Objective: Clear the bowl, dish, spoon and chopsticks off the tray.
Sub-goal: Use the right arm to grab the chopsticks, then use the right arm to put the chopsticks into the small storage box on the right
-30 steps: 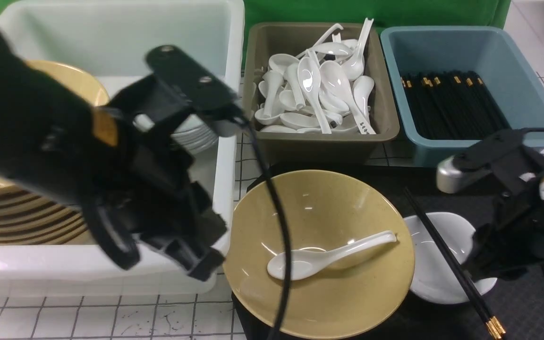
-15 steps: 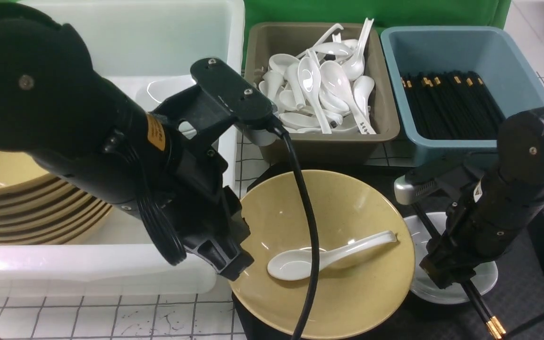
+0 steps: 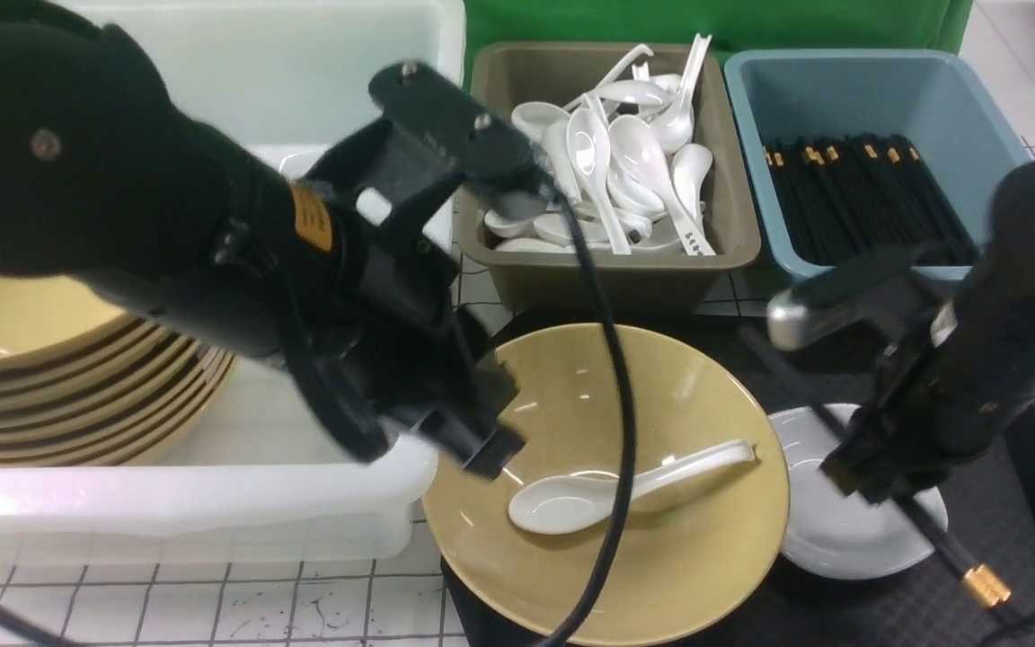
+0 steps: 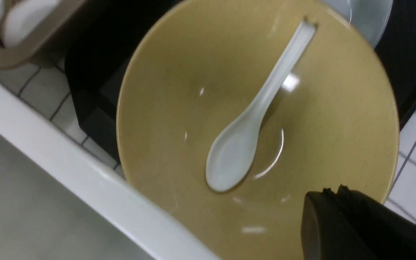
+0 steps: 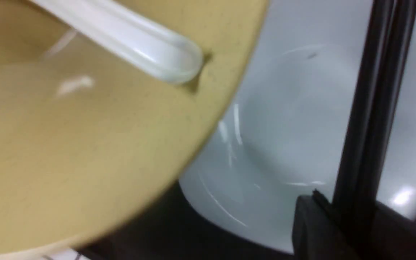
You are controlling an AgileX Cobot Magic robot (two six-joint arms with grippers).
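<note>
The mustard-yellow bowl [image 3: 661, 557] sits on the black tray [image 3: 877, 615], with the white spoon [image 3: 607, 490] lying inside it. My left gripper [image 3: 482, 449] is shut and empty. It hovers over the bowl's left rim, short of the spoon's scoop [image 4: 229, 162]. The white dish [image 3: 832, 539] rests beside the bowl on the right. My right gripper [image 3: 859, 481] is shut on the black chopsticks [image 3: 949, 553] above the dish. Their gold ends [image 3: 985, 584] point toward me. The right wrist view shows the chopsticks [image 5: 374, 108] running between the fingers over the dish [image 5: 294, 126].
A white tub [image 3: 167, 512] on the left holds a stack of yellow bowls [image 3: 50, 386]. Behind the tray are a brown bin of white spoons [image 3: 607, 180] and a blue bin of black chopsticks [image 3: 859, 198]. The white tiled tabletop [image 3: 212, 602] lies in front.
My left arm has swung right, from the tub to the bowl's left rim. The right gripper came in over the dish and closed on the chopsticks, whose gold ends have shifted right and up.
</note>
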